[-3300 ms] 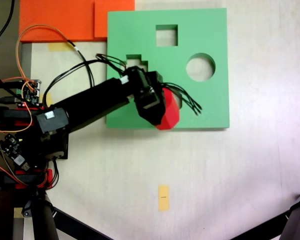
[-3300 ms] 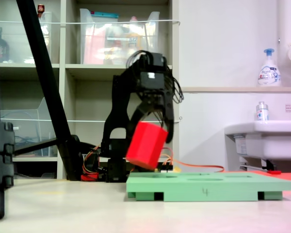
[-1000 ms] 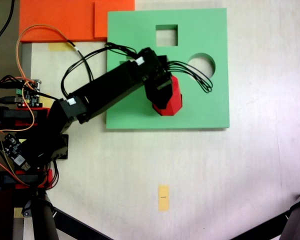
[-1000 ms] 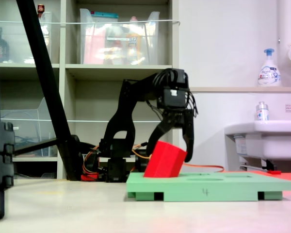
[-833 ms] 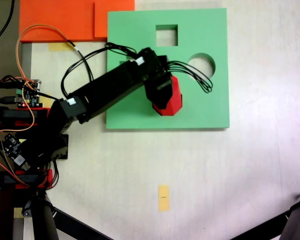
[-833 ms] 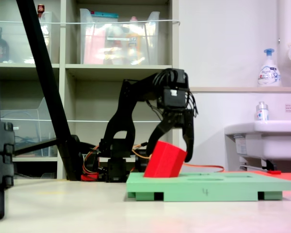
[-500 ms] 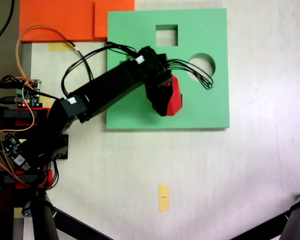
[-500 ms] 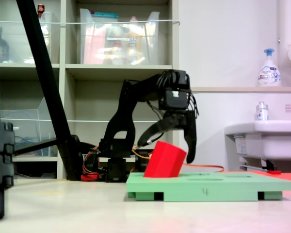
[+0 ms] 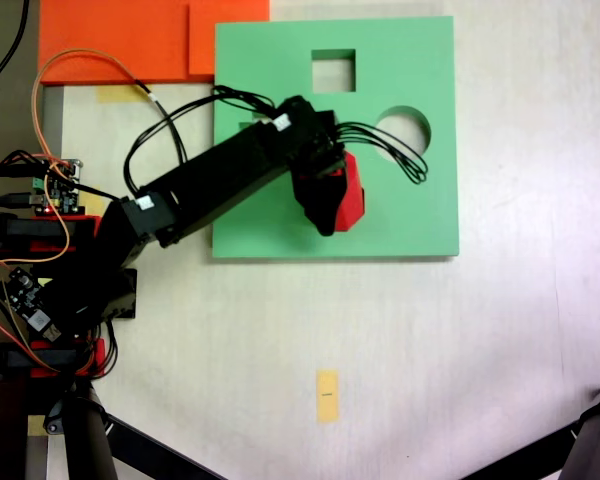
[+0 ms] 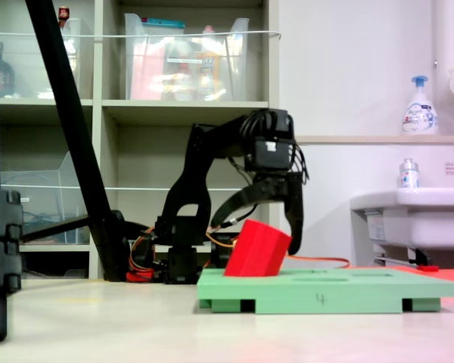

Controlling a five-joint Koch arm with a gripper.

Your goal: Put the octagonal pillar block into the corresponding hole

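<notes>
The red octagonal pillar block point(image 9: 350, 196) point(image 10: 257, 249) leans tilted on the green foam board point(image 9: 405, 215) point(image 10: 348, 288), its lower end at the board's surface near the middle. My gripper point(image 9: 328, 205) point(image 10: 255, 235) hangs over it, open, with its jaws spread to either side of the block. One finger is lifted clear on the second exterior view's left, the other stands close by the block's upper right corner. The corresponding hole is hidden beneath the block and gripper.
The board also has a square cutout point(image 9: 333, 71) and a round cutout point(image 9: 400, 134). Orange foam sheets point(image 9: 130, 40) lie beyond the board's corner. The arm's base, circuit boards and wires point(image 9: 40, 200) fill the first exterior view's left. A yellow tape mark point(image 9: 327, 395) sits on the table.
The gripper carried the block from above the board's near edge to its middle and set it down tilted. In the last second the jaws spread apart; the block stayed put.
</notes>
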